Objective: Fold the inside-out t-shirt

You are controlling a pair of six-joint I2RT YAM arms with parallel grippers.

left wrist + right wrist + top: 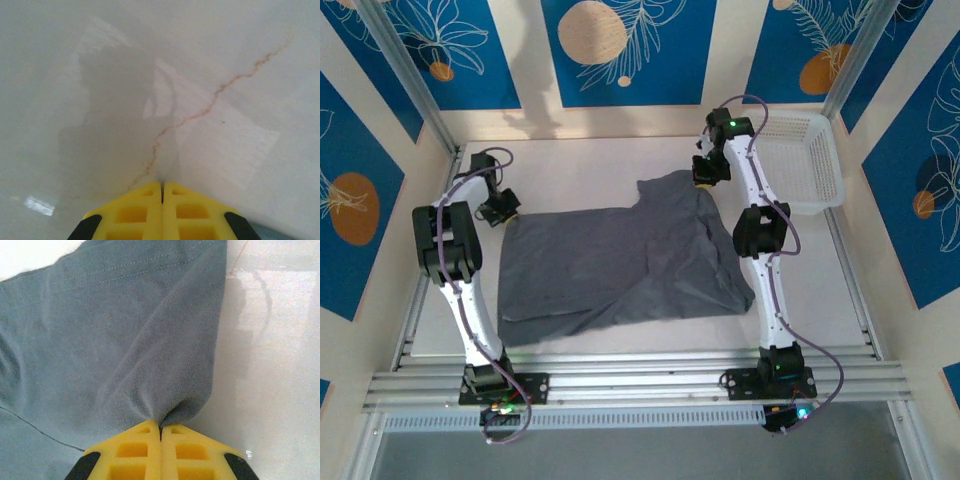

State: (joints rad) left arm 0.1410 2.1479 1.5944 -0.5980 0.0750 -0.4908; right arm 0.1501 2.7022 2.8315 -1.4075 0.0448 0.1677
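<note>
Both pincers are closed: my right pincer nips the inside-out t-shirt, spread mid worktop, ready to fold it over; my left pincer grips no visible cloth.

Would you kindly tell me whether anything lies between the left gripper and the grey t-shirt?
Nothing visible does. The left gripper, shut, sits at the far-left corner of the t-shirt, with bare table beside it.
</note>
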